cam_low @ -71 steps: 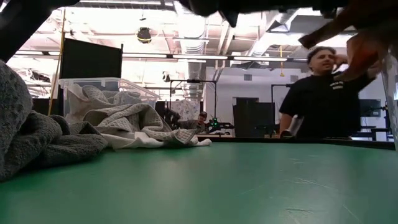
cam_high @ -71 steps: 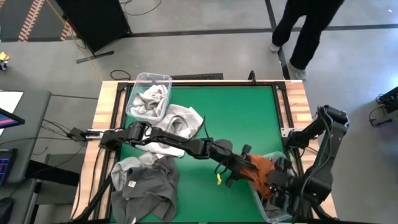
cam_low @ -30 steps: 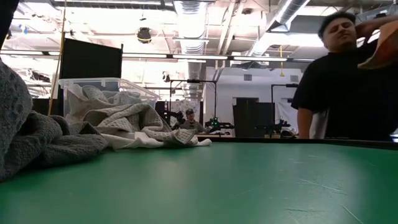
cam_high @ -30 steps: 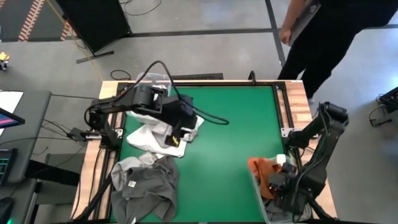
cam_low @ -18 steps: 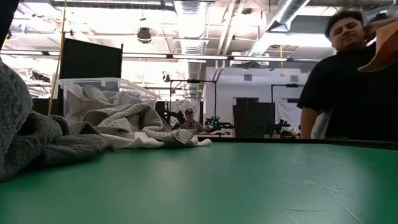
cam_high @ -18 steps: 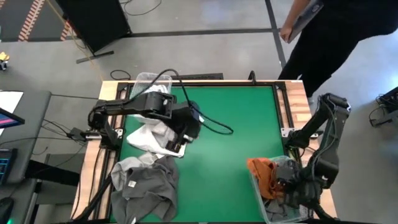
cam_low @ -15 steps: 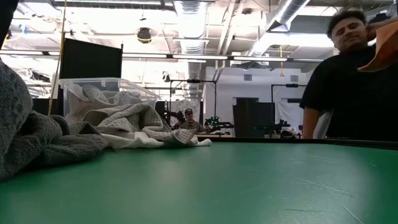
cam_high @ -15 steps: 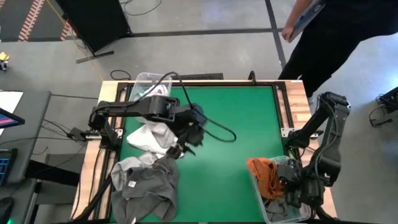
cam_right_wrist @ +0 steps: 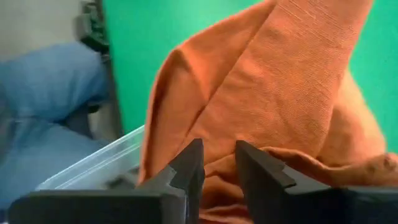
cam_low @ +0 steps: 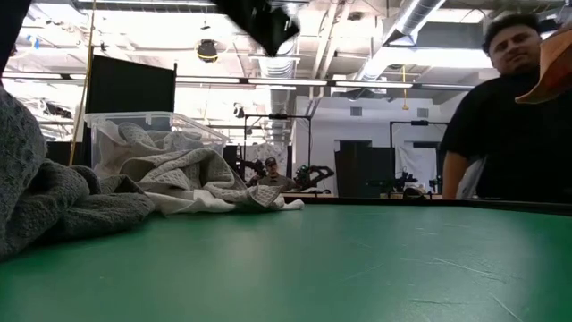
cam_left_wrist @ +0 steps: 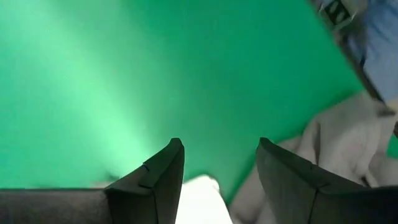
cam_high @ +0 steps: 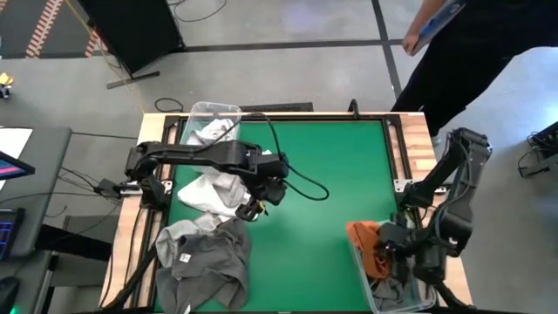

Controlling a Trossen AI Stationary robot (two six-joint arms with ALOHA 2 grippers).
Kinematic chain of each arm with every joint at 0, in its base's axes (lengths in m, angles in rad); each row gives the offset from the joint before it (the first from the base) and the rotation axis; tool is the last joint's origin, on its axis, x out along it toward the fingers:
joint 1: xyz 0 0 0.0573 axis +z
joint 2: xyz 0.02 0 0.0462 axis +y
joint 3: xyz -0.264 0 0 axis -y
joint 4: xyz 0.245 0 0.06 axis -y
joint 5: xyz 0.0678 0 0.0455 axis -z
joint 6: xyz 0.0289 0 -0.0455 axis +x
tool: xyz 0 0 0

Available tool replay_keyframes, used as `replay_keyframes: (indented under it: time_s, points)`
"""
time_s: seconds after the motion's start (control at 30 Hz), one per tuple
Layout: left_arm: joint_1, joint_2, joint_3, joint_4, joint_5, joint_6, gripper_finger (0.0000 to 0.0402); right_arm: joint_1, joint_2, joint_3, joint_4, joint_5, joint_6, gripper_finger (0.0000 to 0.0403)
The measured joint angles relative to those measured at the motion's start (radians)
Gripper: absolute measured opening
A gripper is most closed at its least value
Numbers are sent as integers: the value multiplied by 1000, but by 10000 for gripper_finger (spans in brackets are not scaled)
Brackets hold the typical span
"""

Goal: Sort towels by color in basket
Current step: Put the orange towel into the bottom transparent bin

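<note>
My left gripper [cam_high: 252,208] hangs open above the table at the near right edge of a pale grey and white towel heap [cam_high: 216,187]; its fingers [cam_left_wrist: 163,175] frame green table and white cloth [cam_left_wrist: 200,198]. It also shows in the low view [cam_low: 264,23]. A dark grey towel [cam_high: 205,259] lies near the left front corner. My right gripper [cam_high: 399,253] is over the near right clear bin [cam_high: 410,301], its fingers [cam_right_wrist: 188,167] a narrow gap apart before the orange towel [cam_right_wrist: 280,93], which drapes over the bin's rim [cam_high: 364,241].
A second clear bin [cam_high: 193,118] at the far left holds pale towels [cam_high: 214,133]. A cable [cam_high: 296,179] loops from the left arm over the green mat [cam_high: 340,166]. A person [cam_high: 462,52] stands beyond the far right corner. The mat's middle lies bare.
My left gripper has moved level to the left and toward the far edge, from beside the orange towel to the pale heap's near right edge; it now shows at the top of the low view. My right gripper has risen a little over its bin and turned. The pale and dark grey towels lie as before.
</note>
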Motion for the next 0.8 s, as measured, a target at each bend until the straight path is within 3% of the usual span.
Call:
replay_keyframes:
  time_s: [0.17,0.33,0.57,0.8]
  points:
    - [20,1,-156,54,0,-13,190,-35,82,0,-63,-105,4,128]
    - [35,2,-252,118,0,-13,190,-18,185,0,-68,-142,19,128]
    - [61,2,-278,143,-1,-7,190,-9,287,-56,-31,-294,60,128]
    - [88,-24,-272,134,-25,-3,190,-22,262,-66,-4,-355,59,128]
